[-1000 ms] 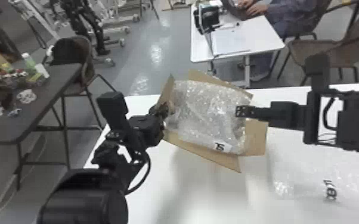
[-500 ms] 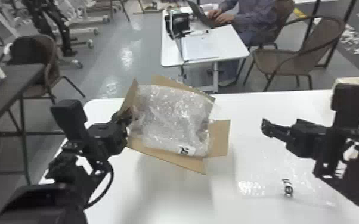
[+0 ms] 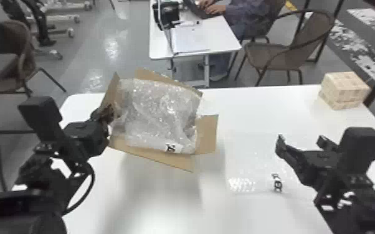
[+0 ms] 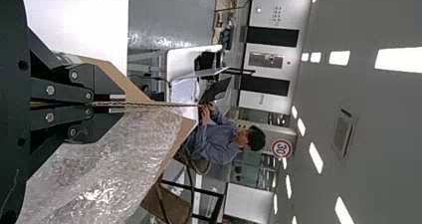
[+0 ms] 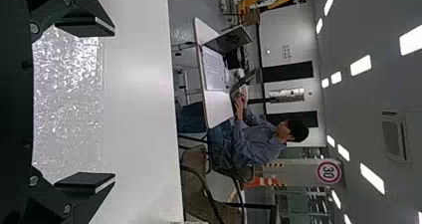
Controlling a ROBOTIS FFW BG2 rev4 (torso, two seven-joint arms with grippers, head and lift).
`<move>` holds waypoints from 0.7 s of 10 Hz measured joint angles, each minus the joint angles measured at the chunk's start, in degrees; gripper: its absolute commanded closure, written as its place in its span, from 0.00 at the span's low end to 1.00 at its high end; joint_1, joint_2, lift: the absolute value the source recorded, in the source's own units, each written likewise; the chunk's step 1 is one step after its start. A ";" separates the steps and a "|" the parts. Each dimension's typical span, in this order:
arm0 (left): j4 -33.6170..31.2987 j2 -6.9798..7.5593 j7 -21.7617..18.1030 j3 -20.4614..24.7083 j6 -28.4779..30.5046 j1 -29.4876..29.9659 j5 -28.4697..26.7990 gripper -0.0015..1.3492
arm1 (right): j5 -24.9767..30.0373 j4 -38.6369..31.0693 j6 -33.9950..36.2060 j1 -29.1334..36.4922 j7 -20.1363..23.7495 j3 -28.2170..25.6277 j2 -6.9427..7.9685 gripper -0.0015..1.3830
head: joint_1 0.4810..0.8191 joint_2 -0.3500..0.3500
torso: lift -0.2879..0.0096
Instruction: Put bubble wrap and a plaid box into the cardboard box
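The right gripper (image 3: 301, 138) had drawn away from the carton (image 3: 208, 133) and spread its fingers wide, empty, by a flat sheet (image 3: 249, 158) on the table (image 3: 258, 105), likely for the next pickup. The left gripper (image 4: 117, 104) pinched the carton's wall, apparently steadying it around bunched wrap (image 3: 162, 115). The plaid box (image 3: 344, 90) sat far right.

Bubble wrap (image 3: 155, 115) in cardboard box (image 3: 208, 133); second sheet (image 3: 249, 165) right; plaid box (image 3: 344, 91) behind, rightmost
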 measured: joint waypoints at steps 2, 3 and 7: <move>0.00 0.00 0.00 0.35 -0.25 0.39 0.11 0.91 | 2.74 3.66 -12.61 4.88 -5.96 1.43 0.39 0.18 | 0.63 0.58 | 0.60; 0.00 0.00 0.00 0.53 -0.35 0.58 0.15 0.91 | 3.36 5.17 -16.94 6.88 -8.61 1.91 0.44 0.18 | 0.63 0.57 | 0.60; 0.07 0.00 0.17 0.91 -0.61 1.33 0.15 0.91 | 1.39 10.13 -27.91 12.67 -16.00 0.91 0.49 0.18 | 0.63 0.51 | 0.60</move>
